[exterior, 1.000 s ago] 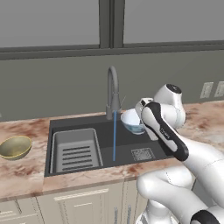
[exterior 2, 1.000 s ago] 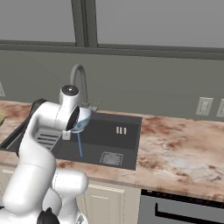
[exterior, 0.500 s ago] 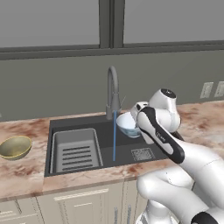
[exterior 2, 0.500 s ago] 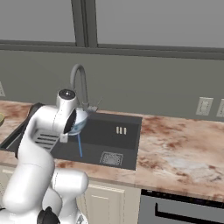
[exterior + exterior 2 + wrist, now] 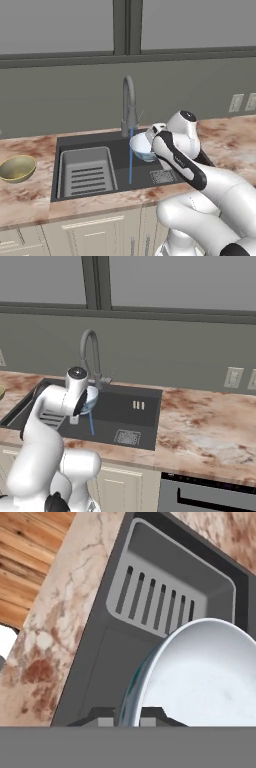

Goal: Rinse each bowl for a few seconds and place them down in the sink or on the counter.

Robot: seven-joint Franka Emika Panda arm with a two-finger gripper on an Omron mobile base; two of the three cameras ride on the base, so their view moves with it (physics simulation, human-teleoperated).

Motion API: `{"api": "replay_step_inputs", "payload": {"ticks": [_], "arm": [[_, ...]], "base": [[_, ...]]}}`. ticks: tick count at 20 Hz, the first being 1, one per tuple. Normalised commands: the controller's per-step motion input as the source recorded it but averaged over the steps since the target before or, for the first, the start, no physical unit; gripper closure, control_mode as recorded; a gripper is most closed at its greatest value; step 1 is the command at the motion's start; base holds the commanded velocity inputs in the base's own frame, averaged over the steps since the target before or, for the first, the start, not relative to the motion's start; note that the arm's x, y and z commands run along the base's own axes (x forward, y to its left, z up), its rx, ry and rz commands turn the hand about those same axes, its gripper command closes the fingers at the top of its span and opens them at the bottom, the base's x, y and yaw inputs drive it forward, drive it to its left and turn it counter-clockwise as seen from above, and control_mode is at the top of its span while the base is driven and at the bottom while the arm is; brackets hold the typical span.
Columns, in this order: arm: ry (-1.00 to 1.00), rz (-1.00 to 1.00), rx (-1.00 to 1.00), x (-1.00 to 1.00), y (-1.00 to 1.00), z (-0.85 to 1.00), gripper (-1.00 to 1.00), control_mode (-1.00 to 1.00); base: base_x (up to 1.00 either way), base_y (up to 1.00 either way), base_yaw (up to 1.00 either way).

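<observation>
Item 1, pale blue bowl (image 5: 141,146): held over the sink (image 5: 165,150), up by the faucet (image 5: 129,102), right beside the falling water stream (image 5: 130,160). Rim tilted in base views; whitish inside faces the hand cam. Stream seems to pass just off the rim's left edge, not clearly into the cavity; hard to tell exactly.

Item 2, gripper (image 5: 126,718): clamped tight on the blue bowl's rim, jaws nearly together, one finger each side of the wall.

Item 3, olive-gold bowl (image 5: 17,167): upright on the counter (image 5: 30,200), left of the sink, well apart from the arm. Not yet handled, by the look of it.

Item 4, drying tray (image 5: 86,170): left part of basin, nothing on it.

Handling note, est.: step in hand = rinse of bowl no. 1. To do well: shift the bowl slightly toward the stream so water lands inside, keep tilt so it drains, hold grip firm (wet thin rim may slip), avoid knocking the faucet neck.
</observation>
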Motion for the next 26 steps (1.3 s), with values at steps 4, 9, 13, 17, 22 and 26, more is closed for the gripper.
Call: {"api": "replay_step_inputs", "payload": {"ticks": [4,9,13,17,22,26], "arm": [[-0.02,0.04,0.02,0.15,0.05,-0.28,1.0,-1.0],[-0.01,0.04,0.03,0.19,0.04,-0.24,1.0,-1.0],[0.0,0.04,0.05,0.22,0.01,-0.19,1.0,-1.0],[0.0,0.04,0.05,0.23,0.0,-0.15,1.0,-1.0],[0.0,0.04,0.05,0.26,0.0,-0.12,1.0,-1.0],[0.02,0.03,0.04,0.26,0.04,-0.02,1.0,-1.0]], "base": [[0.0,0.0,0.0],[0.0,0.0,0.0],[0.0,0.0,0.0],[0.0,0.0,0.0],[0.0,0.0,0.0],[0.0,0.0,0.0]]}}
